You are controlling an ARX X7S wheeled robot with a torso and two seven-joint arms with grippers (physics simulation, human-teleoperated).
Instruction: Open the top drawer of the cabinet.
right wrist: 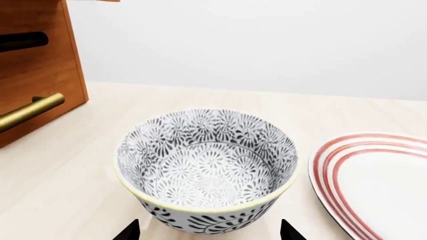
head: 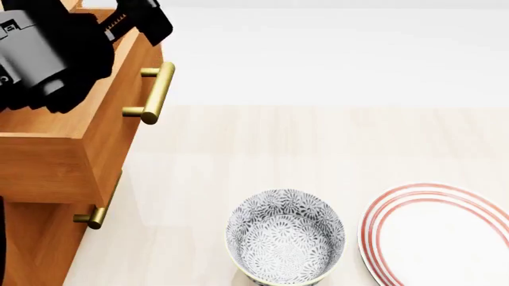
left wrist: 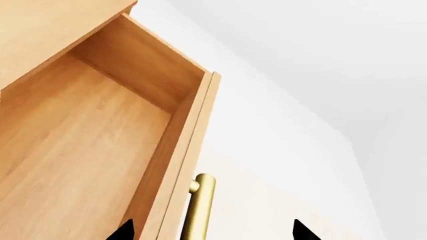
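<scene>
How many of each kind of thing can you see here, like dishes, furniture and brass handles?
Bowls: 1, the patterned bowl
Plates: 1, the red-ringed plate
Cabinets: 1, the cabinet with its top drawer pulled out
Brass handles in view: 2, the upper handle and the lower handle
Total: 5

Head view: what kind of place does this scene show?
Probably a simulated kitchen or dining corner: a wooden cabinet with its top drawer pulled out, a patterned bowl and a red-rimmed plate on a pale surface.
</scene>
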